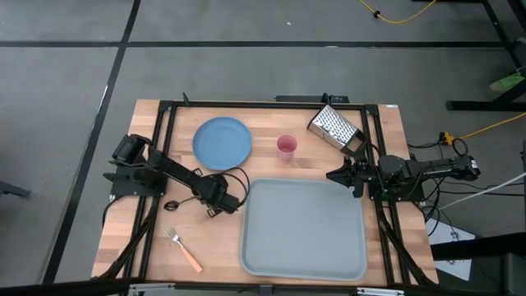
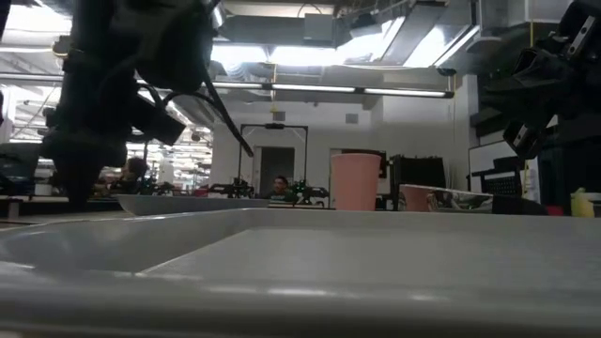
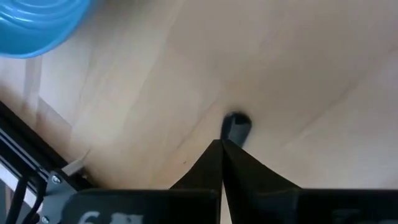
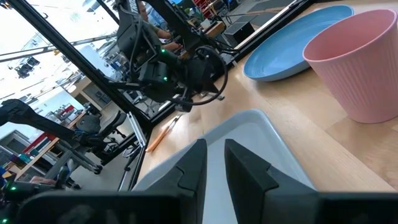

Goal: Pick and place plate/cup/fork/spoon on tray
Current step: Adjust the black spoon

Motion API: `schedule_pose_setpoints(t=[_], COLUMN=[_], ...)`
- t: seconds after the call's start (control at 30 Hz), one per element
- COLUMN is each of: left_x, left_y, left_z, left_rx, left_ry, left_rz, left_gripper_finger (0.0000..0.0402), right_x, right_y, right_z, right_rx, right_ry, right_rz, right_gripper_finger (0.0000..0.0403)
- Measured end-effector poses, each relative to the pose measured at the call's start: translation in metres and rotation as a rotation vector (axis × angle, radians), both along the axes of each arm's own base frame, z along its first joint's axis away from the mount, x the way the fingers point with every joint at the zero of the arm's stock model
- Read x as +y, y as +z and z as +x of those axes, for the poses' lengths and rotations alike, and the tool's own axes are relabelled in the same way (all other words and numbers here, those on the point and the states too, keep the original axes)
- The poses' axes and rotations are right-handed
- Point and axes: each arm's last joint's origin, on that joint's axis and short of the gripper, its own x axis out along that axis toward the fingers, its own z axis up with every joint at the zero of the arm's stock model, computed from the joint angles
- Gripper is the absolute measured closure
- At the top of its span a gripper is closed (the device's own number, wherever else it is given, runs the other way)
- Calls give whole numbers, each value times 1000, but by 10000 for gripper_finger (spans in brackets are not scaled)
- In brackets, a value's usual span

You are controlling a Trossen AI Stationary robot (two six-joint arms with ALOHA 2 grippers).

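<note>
Two claws are in view, and only the left claw (image 1: 215,210) is at work: it is lowered to the bench (image 1: 271,123) just beside the left rim of the tray (image 1: 304,265), its fingers pressed together with the tip of the spoon (image 3: 236,126) showing just past them. Whether the fingers pinch the thin handle or merely meet above it cannot be told; the spoon's bowl lies flat on the wood farther left in the high view, so a low, narrow pinch suits it. The right claw (image 1: 333,175) waits at the tray's right rear corner, its fingers only slightly parted and holding nothing, clear of the working area. The tray carries nothing yet, so all four items appear to remain to be moved. The plate (image 1: 222,141) lies behind the left arm, the cup (image 1: 286,146) stands upright behind the tray, and the fork (image 1: 184,250) lies near the front left, well apart from the tray. A metal grater (image 1: 335,127) rests at the rear right.
</note>
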Motion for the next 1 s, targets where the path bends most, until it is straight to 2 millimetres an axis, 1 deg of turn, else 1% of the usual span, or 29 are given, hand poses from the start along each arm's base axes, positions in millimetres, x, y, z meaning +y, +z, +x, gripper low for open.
schedule_pose_setpoints(t=[0.2,0.37,0.7,1.0], left_x=[0,0,0,-10], left_y=[-3,-7,-26,-23], left_z=[6,7,8,9], left_rx=[-47,-44,40,20], left_ry=[6,11,15,37], left_rz=[-26,-8,10,-55], left_gripper_finger=[402,402,402,402], right_x=[0,0,0,0], right_y=[0,0,0,-1], right_z=[0,0,0,0], right_rx=[0,0,5,7], right_ry=[0,0,1,3], right_rz=[-1,-3,-6,-26], right_gripper_finger=[341,341,341,341])
